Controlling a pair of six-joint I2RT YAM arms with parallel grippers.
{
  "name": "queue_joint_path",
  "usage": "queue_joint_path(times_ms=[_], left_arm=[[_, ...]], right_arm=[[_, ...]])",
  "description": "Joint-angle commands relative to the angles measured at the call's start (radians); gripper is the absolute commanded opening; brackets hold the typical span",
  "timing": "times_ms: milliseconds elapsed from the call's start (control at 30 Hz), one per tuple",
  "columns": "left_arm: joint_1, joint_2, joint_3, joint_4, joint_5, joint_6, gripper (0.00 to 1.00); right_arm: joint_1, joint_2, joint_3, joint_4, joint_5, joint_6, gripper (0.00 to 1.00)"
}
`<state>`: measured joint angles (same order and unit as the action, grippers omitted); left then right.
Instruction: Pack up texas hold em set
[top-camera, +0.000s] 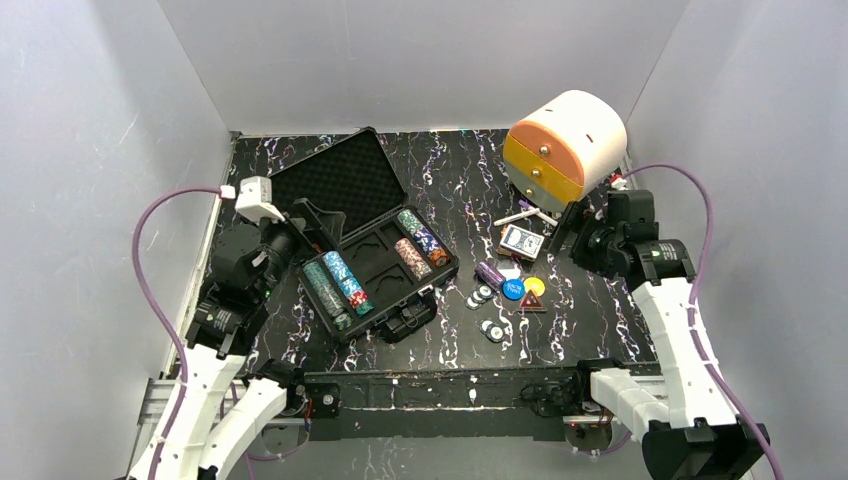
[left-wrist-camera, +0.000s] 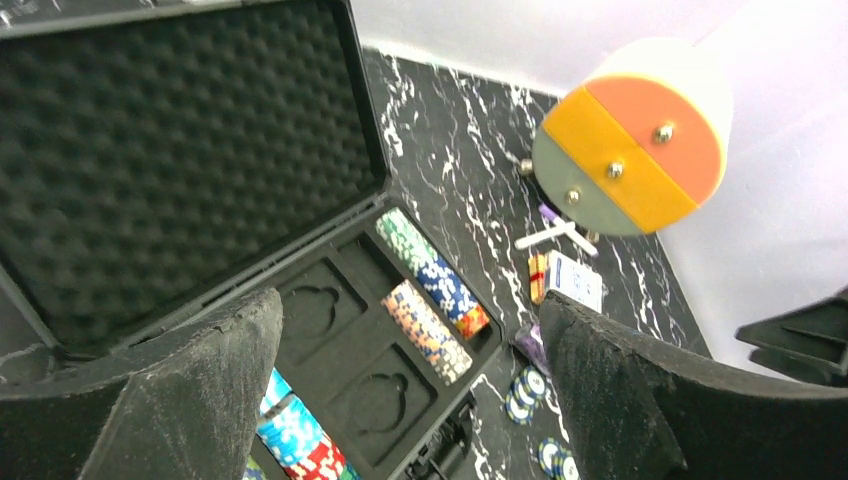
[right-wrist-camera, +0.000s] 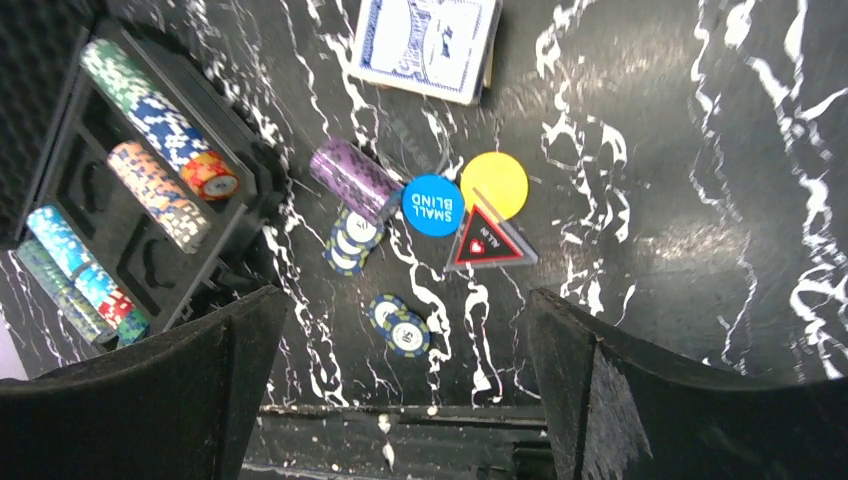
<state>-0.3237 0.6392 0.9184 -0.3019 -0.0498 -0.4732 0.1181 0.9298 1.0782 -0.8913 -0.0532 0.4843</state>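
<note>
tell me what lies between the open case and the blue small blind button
A purple chip stack on its side, loose chips beside it, between the case and the blue button; the right wrist view shows it.

**Bright chips on black marble**

The marble-patterned table top (top-camera: 600, 330) is black, streaked with white and faint violet veins. At left, the black rectangular hard case (top-camera: 385, 265) has a black egg-crate foam lid (top-camera: 335, 180). Its near-left chip rows (top-camera: 338, 285) run teal-green, and light blue into red. Its far-right chip rows (top-camera: 418, 245) run green, blue and orange, beside a row speckled pink and cream.

To the right lie a purple chip stack (top-camera: 489, 274), navy-and-white loose chips (top-camera: 491, 330), a blue round button (top-camera: 513, 290) lettered in white, a yellow round button (top-camera: 536, 285) and a black triangular marker (top-camera: 532, 302) edged in red. The boxed card deck (top-camera: 522, 241) shows a blue-and-white printed back. At far right, the cream round drawer box (top-camera: 590, 125) has orange, yellow and grey-green fronts.
</note>
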Motion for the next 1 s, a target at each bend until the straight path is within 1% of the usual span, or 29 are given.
queue_joint_path(times_ms=[0,100,333,533,600,700,767,833,967], left_arm=[[0.004,0.024,-0.048,0.044,0.083,-0.039,0.98],[0.004,0.063,-0.069,0.074,0.076,-0.05,0.98],[0.005,0.179,-0.094,0.138,0.101,-0.079,0.98],[0.004,0.25,-0.12,0.218,0.166,-0.119,0.98],[0.004,0.273,-0.126,0.229,0.179,-0.133,0.98],[0.003,0.292,-0.132,0.241,0.183,-0.142,0.98],[0.003,0.292,-0.136,0.247,0.182,-0.144,0.98],[0.003,0.281,-0.143,0.251,0.181,-0.148,0.98],[0.003,0.268,-0.156,0.251,0.202,-0.137,0.98]], right_arm=[[0.002,0.019,-0.064,0.063,-0.051,0.057,0.98],[0.002,0.067,-0.095,0.123,-0.037,0.067,0.99],[0.033,0.223,-0.129,0.228,0.104,0.168,0.98],[0.126,0.304,-0.165,0.323,0.233,0.342,0.97],[0.166,0.33,-0.176,0.372,0.263,0.389,0.94],[0.245,0.393,-0.168,0.439,0.341,0.406,0.93],[0.274,0.45,-0.132,0.423,0.392,0.408,0.93],[0.277,0.505,-0.097,0.378,0.428,0.428,0.95],[0.284,0.562,-0.07,0.363,0.444,0.472,0.95]])
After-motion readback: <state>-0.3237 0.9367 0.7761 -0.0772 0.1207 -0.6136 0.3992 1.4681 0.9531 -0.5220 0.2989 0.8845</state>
